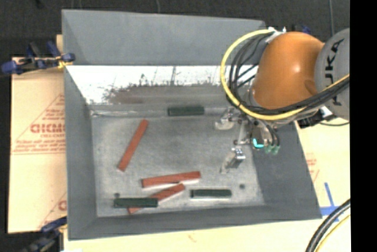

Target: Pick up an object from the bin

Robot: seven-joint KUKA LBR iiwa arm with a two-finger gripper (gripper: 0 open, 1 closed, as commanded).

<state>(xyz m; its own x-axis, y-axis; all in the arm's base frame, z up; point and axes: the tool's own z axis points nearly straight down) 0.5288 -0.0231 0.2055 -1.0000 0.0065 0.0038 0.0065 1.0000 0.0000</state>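
My gripper [230, 142] hangs over the right part of the bin floor, open, its two metal fingertips [234, 160] apart with bare floor between them. The nearest thing is a dark green bar [211, 192] lying flat near the front wall, just in front of the gripper. To the left of that bar, a red-brown bar [171, 179] lies almost level. Another dark green bar [185, 110] rests against the back wall, left of the gripper.
A tilted red-brown bar [132, 145] lies at the left. At the front left, a third red-brown bar [160, 194] and a dark green bar [135, 202] lie together. The arm with its orange cover and cables hangs over the bin's right side.
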